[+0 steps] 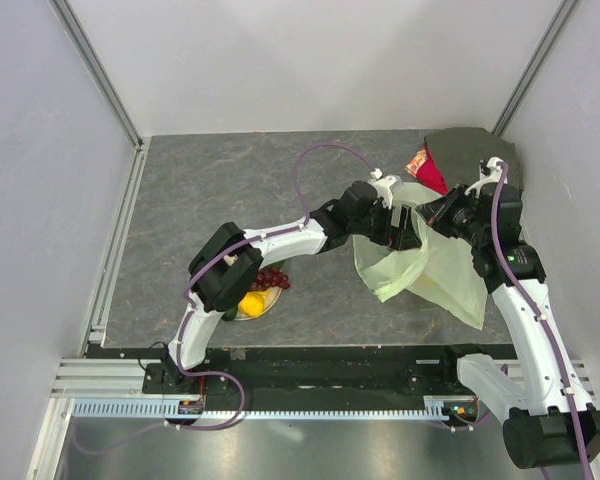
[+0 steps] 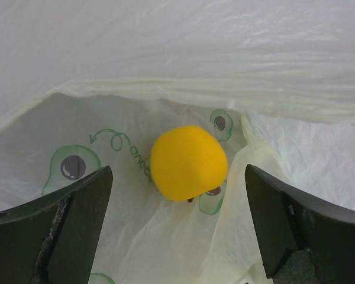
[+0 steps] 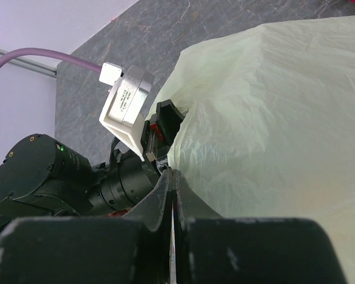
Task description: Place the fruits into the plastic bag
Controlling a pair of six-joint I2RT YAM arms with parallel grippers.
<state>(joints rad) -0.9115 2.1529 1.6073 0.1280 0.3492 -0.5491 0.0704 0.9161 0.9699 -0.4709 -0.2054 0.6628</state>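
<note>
Centre right, the left tool [image 2: 178, 177] gapes wide inside the plastic bag [image 1: 435, 275], a yellow fruit [image 2: 188, 163] lying loose beyond its jaws (nothing gripped). The right tool [image 3: 173, 204] is clamped on the bag's rim. Lower left, a lemon [image 1: 251, 303] and grapes [image 1: 272, 278] sit on the plate [image 1: 246, 317], not yet bagged.

Grey table [image 1: 210, 190] bears plate [image 1: 242, 316], plastic bag [image 1: 445, 280], cloth [image 1: 472, 150].

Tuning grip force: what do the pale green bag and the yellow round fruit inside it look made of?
The pale green bag: thin plastic film, translucent, crinkled, glossy. The yellow round fruit: smooth, matte, uniform skin; real or imitation lemon, cannot tell.
</note>
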